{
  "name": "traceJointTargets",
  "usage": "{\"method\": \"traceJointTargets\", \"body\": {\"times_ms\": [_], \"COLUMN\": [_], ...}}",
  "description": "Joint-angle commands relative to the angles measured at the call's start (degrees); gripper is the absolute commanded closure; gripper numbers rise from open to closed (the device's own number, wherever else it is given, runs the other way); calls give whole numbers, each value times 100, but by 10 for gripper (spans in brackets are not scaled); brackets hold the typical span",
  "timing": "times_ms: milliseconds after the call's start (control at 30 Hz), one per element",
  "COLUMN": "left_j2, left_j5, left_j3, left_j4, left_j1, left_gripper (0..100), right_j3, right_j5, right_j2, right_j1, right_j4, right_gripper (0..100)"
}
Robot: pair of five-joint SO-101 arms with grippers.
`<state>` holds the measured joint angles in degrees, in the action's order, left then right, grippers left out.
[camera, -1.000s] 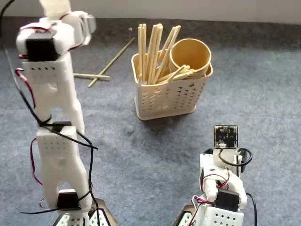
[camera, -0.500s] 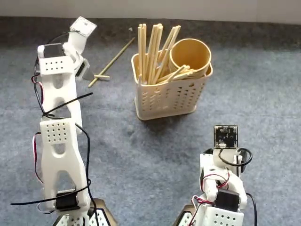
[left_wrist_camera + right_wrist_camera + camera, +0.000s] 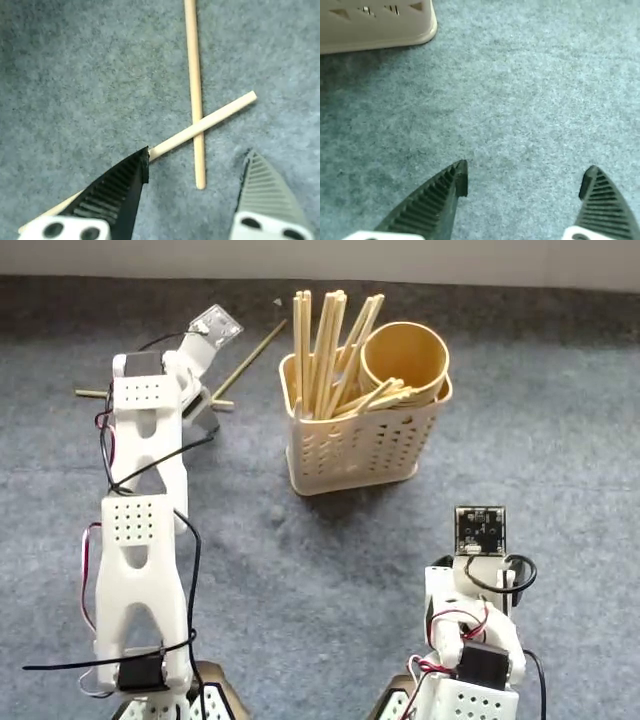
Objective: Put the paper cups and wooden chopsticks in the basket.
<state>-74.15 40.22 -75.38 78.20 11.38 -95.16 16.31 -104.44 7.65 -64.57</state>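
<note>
Two wooden chopsticks (image 3: 196, 90) lie crossed on the grey carpet, left of the cream basket (image 3: 360, 445). In the high view the slanted chopstick (image 3: 250, 353) shows beside the left arm. My left gripper (image 3: 197, 160) hangs open just above the crossing point, one finger (image 3: 117, 187) over the slanted stick's lower part. The basket holds several chopsticks (image 3: 325, 335) standing upright and a tan paper cup (image 3: 405, 360). My right gripper (image 3: 522, 182) stands open over bare carpet, near the basket's base (image 3: 375, 27), holding nothing.
The left arm (image 3: 145, 510) stretches from the near edge toward the far left. The right arm (image 3: 470, 630) is folded low at the near right. Grey carpet (image 3: 540, 440) covers the table; a pale wall runs along the far edge.
The left arm has come almost straight down, bringing its gripper low over the two crossed chopsticks. The right arm has not moved.
</note>
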Motion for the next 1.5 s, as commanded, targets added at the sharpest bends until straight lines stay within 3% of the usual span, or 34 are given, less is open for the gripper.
{"method": "traceJointTargets", "body": {"times_ms": [0,200,467,633,833,1033,1133,1467], "left_j2": [-198,-382,-136,251,286,-268,-453,-1165], "left_j5": [35,229,484,334,141,202,633,712], "left_j3": [-48,-48,-57,-57,-13,-48,-40,-48], "left_j4": [-360,-343,615,703,325,369,352,-141], "left_j1": [-75,-101,-189,-136,-22,-136,-215,-321], "left_gripper": [713,999,994,976,748,844,894,905], "right_j3": [-716,-716,-716,-716,-716,-716,-716,-716], "right_j5": [97,97,97,97,97,97,97,97], "right_j2": [-40,-40,-40,-40,-40,-40,-40,-22], "right_j1": [-22,-22,-22,-13,-13,-13,-13,-4], "right_j4": [66,66,66,66,66,66,66,66], "right_gripper": [652,652,652,652,652,652,652,652]}}
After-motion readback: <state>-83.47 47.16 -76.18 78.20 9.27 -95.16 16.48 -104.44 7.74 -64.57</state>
